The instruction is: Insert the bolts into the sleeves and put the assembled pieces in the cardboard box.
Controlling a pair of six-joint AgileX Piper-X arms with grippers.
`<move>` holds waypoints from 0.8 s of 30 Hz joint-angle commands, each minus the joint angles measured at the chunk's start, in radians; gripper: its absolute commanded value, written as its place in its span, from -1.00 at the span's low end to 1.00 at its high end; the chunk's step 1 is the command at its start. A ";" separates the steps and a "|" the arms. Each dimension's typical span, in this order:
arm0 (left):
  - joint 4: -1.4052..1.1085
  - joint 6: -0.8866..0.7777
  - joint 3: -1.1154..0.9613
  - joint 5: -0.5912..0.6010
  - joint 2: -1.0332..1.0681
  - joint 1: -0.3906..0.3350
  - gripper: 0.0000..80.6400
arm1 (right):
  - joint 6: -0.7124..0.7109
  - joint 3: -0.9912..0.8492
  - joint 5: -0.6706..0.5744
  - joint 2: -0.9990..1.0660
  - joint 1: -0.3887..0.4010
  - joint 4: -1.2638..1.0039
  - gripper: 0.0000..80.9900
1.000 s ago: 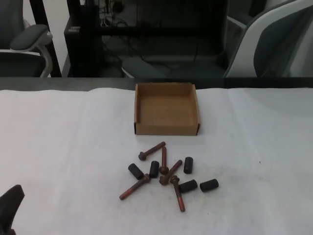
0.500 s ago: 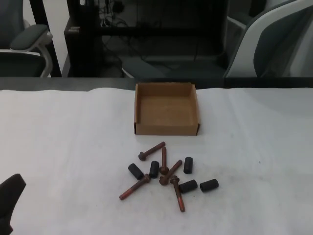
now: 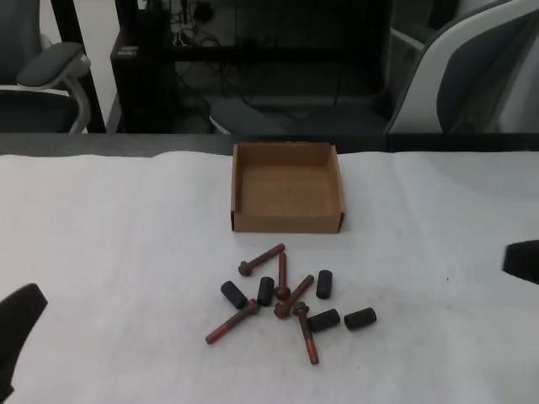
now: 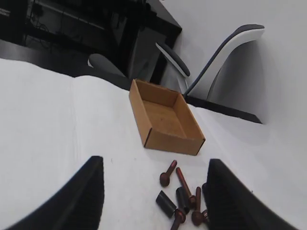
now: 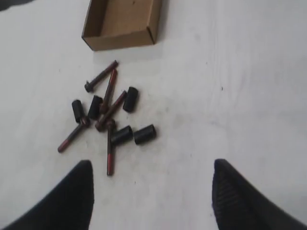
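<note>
- Rust-red bolts and black sleeves lie loose in one cluster on the white bench cover, ahead of both grippers.
- Cardboard box sits just beyond the cluster, farther from the grippers.
- Left gripper: fingers spread apart.
- Right gripper: fingers likewise apart.

No legible text, label, brand, number or sign anywhere in view.
</note>
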 commanded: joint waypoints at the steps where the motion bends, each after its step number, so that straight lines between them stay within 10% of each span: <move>1: -0.009 0.004 -0.032 0.007 -0.001 -0.005 0.55 | -0.004 -0.094 -0.062 0.153 0.025 0.068 0.73; 11: -0.019 0.045 -0.039 0.077 -0.001 -0.005 0.55 | -0.441 -0.284 -0.194 0.506 0.208 0.097 0.73; 24: -0.139 -0.020 -0.039 0.075 -0.001 -0.005 0.55 | -1.544 -0.332 0.077 0.673 0.354 0.084 0.73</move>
